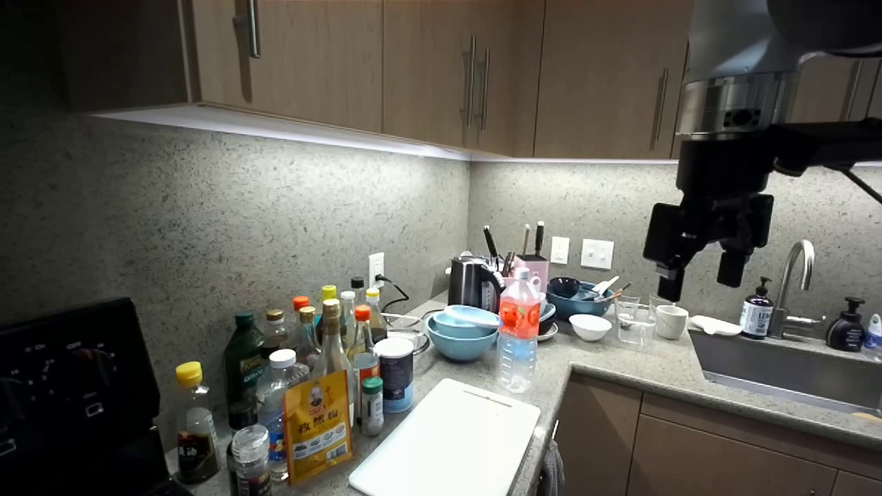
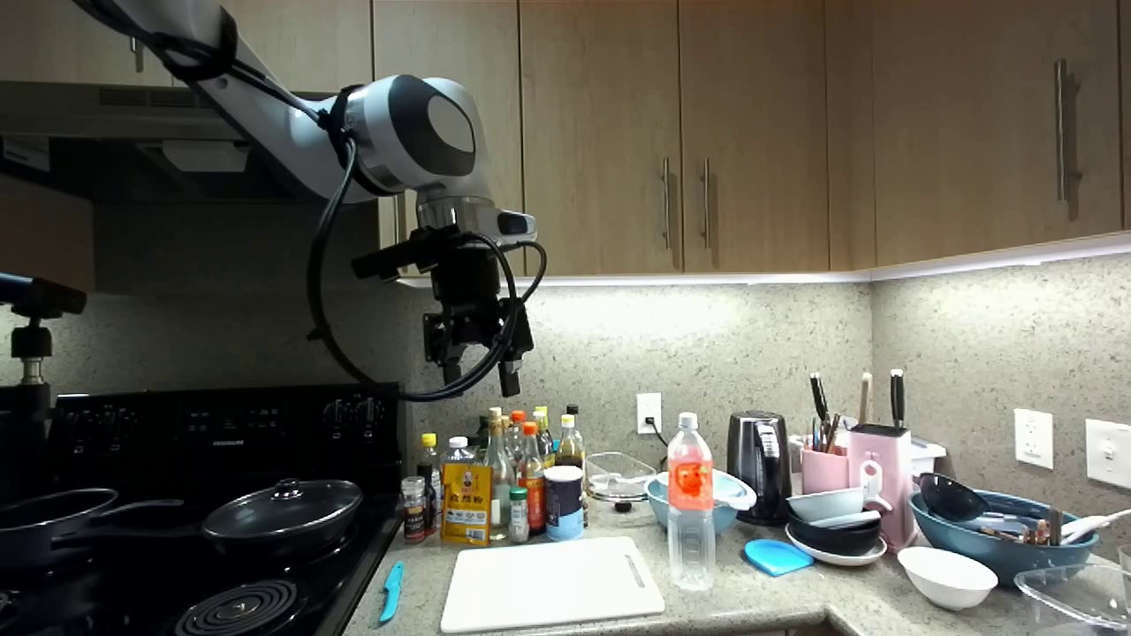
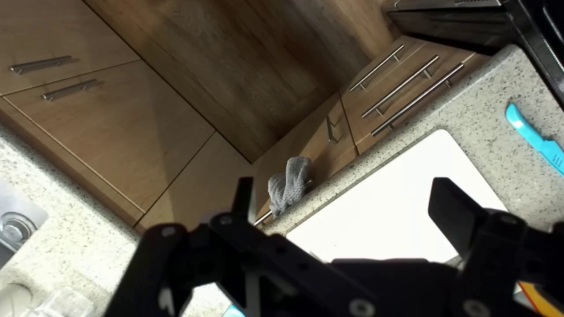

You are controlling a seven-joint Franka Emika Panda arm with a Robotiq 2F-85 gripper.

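Black, the hand (image 1: 701, 279) hangs in mid-air, its 2 fingers (image 3: 454, 211) spread; on the table (image 2: 751, 590), a white cutting board (image 2: 552, 583) lies between a blue knife (image 2: 392, 590) and an upright bottle (image 2: 691, 534).

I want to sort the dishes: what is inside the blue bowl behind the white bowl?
The blue bowl holds a black ladle, a white utensil and others; its wall and contents hide the bottom.

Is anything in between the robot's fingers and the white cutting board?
Nothing visible is: in the wrist view, the white cutting board shows between the open fingers. The tall clear bottle stands upright beside the board, not on it.
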